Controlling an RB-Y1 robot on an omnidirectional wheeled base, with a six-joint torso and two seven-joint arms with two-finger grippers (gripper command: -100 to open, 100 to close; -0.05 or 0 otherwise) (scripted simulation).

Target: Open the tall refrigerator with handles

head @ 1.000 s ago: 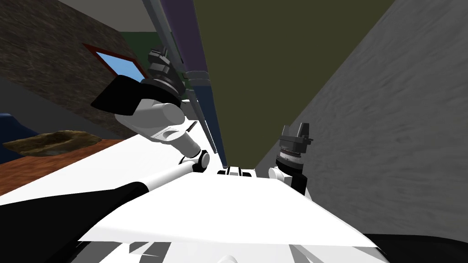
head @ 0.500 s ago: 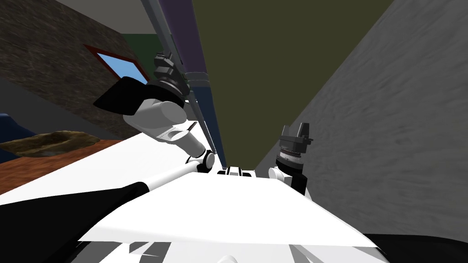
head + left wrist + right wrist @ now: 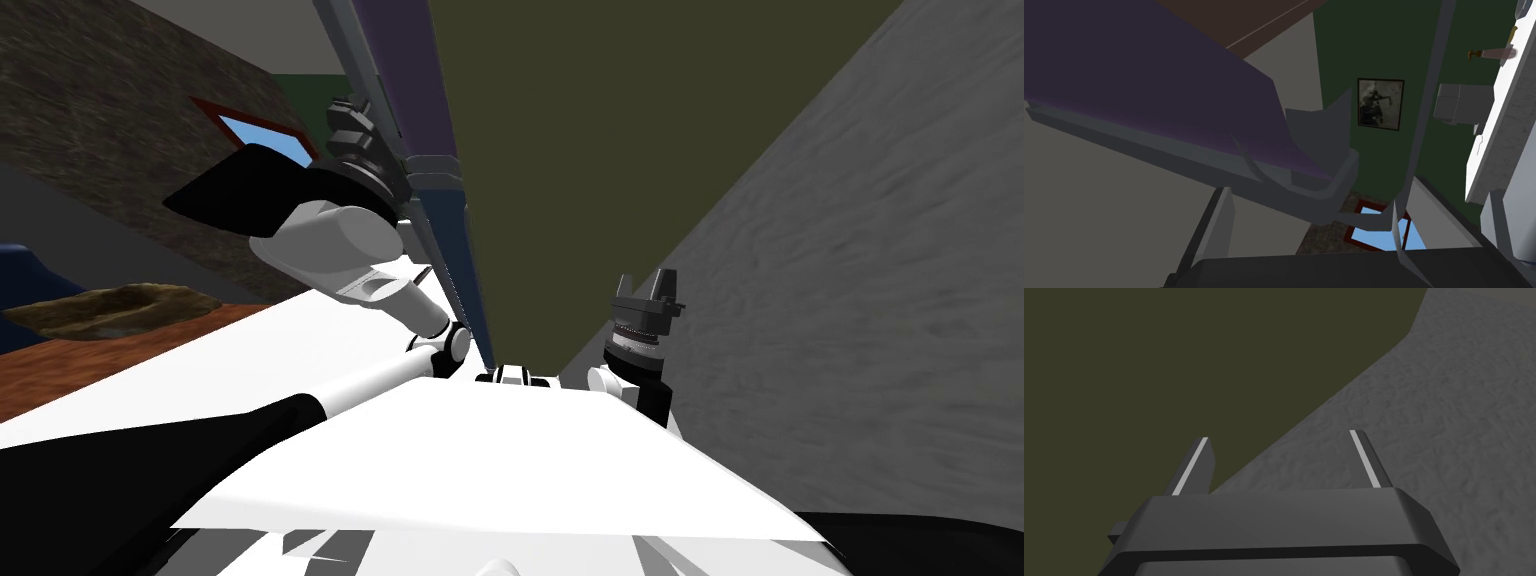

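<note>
We stood hard against the refrigerator (image 3: 405,80), which rose right in front of us: a purple upper door (image 3: 1149,75) over a blue lower door (image 3: 458,250), both seen nearly edge-on in the head view. A broad olive surface (image 3: 620,150) ran beside them to a grey wall (image 3: 880,300).

Our left gripper (image 3: 1309,200) was raised at a corner of the upper door, its fingers standing apart and closed on nothing. The door's grey rim (image 3: 1189,160) crossed ahead of the gap between them, and the long thin handle (image 3: 1426,100) ran down just beside one finger (image 3: 1396,230). We could not tell whether that finger touched the bar. Our right gripper (image 3: 1280,435) hung low by the olive surface, fingers spread and empty.

We judged the door to be tall, stiff and fairly heavy, likely to resist at its seal and then swing freely on its hinge. The handle looked rigid, smooth and narrow, so the blades could slip along it. The best hold seemed squarely across the bar, clear of its curved bracket (image 3: 1249,162), with the pull following the door's arc.

As a container, the refrigerator showed us nothing of its inside. We could not say what it held, nor whether a door was cracked open.
</note>
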